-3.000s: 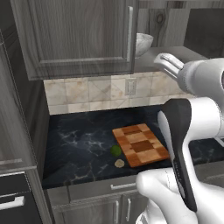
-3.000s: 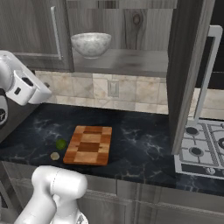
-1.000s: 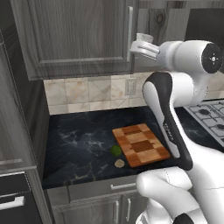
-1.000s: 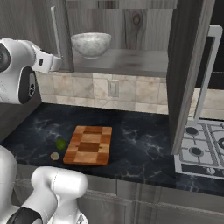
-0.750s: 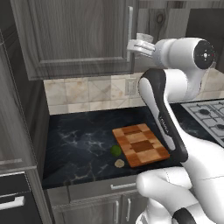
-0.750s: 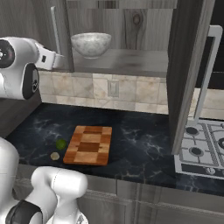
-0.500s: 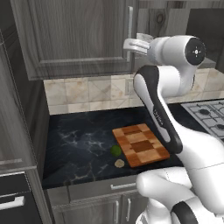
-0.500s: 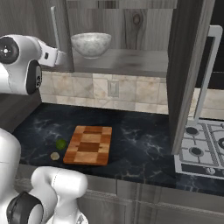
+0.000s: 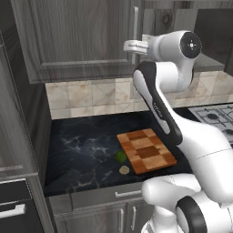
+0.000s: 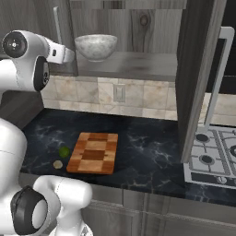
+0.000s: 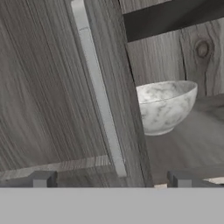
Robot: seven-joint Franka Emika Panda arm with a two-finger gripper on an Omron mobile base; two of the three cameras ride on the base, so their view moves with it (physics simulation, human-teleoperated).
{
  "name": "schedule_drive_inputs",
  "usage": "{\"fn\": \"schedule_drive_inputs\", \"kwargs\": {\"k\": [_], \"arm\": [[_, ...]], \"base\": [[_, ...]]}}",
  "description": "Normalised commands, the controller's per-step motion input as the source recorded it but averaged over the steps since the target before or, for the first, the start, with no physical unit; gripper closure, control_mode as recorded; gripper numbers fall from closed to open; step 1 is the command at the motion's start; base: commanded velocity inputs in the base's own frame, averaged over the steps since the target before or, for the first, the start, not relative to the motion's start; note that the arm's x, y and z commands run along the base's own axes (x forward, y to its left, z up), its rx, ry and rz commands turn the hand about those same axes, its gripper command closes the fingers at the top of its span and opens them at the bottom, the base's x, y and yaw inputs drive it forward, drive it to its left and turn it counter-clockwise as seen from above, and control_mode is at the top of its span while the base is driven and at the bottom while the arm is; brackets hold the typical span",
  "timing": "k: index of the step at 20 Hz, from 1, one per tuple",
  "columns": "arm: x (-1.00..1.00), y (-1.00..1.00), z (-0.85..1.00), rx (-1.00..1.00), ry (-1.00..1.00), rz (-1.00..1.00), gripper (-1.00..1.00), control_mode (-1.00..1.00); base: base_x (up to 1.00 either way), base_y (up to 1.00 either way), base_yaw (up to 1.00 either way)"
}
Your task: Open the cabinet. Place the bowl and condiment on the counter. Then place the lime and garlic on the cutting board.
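Wood grain in dark grey covers the cabinet (image 9: 86, 41) in the left base view, its left door shut, with a long silver bar handle (image 9: 135, 27) near its right edge. The hand (image 9: 129, 45) reaches level with that handle, fingers spread apart and holding nothing. Below, the black veined tabletop (image 9: 86, 150) carries the checkered cutting board (image 9: 145, 150); the small round green lime (image 9: 120, 156) lies just off its left edge, and the beige garlic (image 9: 124, 170) sits just nearer.

In the right base view the cabinet's right door (image 10: 198, 69) stands swung open. On the grey wooden shelf (image 10: 133, 64) inside rests the wide speckled bowl (image 10: 96, 47), with the hand (image 10: 69, 55) just to its left. The cutting board (image 10: 93, 152) lies on the tabletop (image 10: 147, 156), lime (image 10: 64, 151) and garlic (image 10: 57, 164) at its left.

The hand view faces the shut door's panelled face (image 11: 43, 87) and silver handle (image 11: 98, 87); the marbled bowl (image 11: 164, 105) sits on the shelf (image 11: 183, 148) to the right.
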Motion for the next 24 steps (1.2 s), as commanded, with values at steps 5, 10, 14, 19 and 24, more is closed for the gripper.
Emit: {"fn": "schedule_drive_inputs", "kwargs": {"k": [5, 10, 14, 19, 24], "arm": [[0.28, 0.00, 0.00, -0.08, 0.04, 0.00, -1.00, -1.00], [0.22, 0.00, -0.01, -0.05, 0.00, 0.00, -1.00, -1.00], [0.02, 0.00, -0.15, -0.05, -0.02, -0.01, -1.00, -1.00], [0.00, -0.03, -0.24, -0.03, -0.09, 0.00, -1.00, -1.00], [0.08, 0.00, -0.13, 0.00, -0.12, 0.00, -1.00, -1.00]], "base": [[0.00, 0.00, 0.00], [0.00, 0.00, 0.00], [0.00, 0.00, 0.00], [0.00, 0.00, 0.00], [0.00, 0.00, 0.00]]}}
